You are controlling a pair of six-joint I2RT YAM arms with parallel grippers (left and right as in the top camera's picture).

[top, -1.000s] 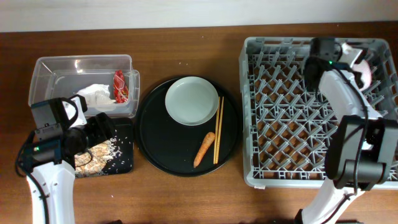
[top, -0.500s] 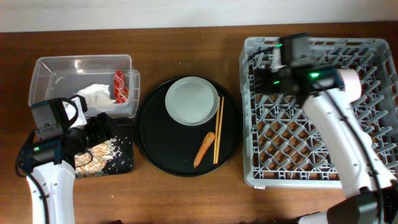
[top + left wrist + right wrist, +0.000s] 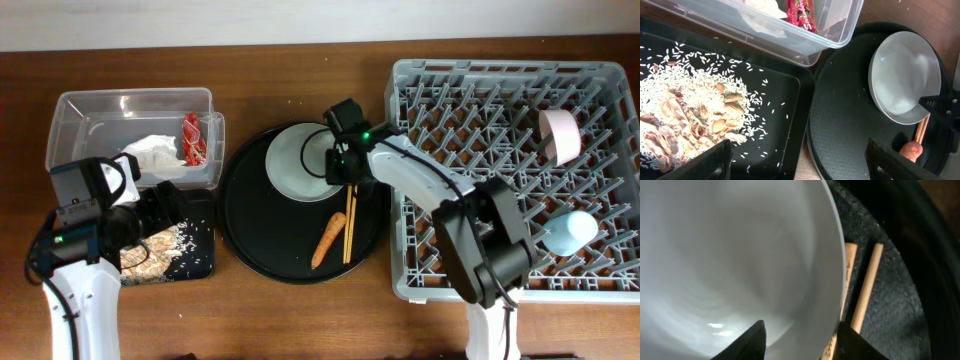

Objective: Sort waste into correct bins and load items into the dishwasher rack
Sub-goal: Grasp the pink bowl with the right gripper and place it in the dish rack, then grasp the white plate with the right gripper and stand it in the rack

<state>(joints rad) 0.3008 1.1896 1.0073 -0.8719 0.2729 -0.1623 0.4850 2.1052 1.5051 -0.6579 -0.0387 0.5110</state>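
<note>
The pale grey-green plate (image 3: pixel 298 160) lies at the back of the round black tray (image 3: pixel 255 215), with the chopsticks (image 3: pixel 350 218) and the orange carrot piece (image 3: pixel 328 240) in front of it. My right gripper (image 3: pixel 340 168) is open, its fingers (image 3: pixel 800 342) astride the plate's right rim (image 3: pixel 730 255), one finger inside and one over the chopsticks (image 3: pixel 867 290). My left gripper (image 3: pixel 160 212) is open and empty (image 3: pixel 800 165) above the shallow black tray (image 3: pixel 775 100) that holds the rice scraps (image 3: pixel 685 115). The clear tub (image 3: pixel 130 105) holds the napkin (image 3: pixel 155 152) and the red wrapper (image 3: pixel 191 138).
The large grey dishwasher rack (image 3: pixel 450 190) stands at the right, with the whitish bowl (image 3: pixel 560 135) on edge at its back right and the light-blue cup (image 3: pixel 570 232) on its side lower right. My right arm stretches from the rack's left side over the round tray.
My right arm has swung from the rack's back right corner leftward across the rack onto the plate's rim. The left arm has not moved.
</note>
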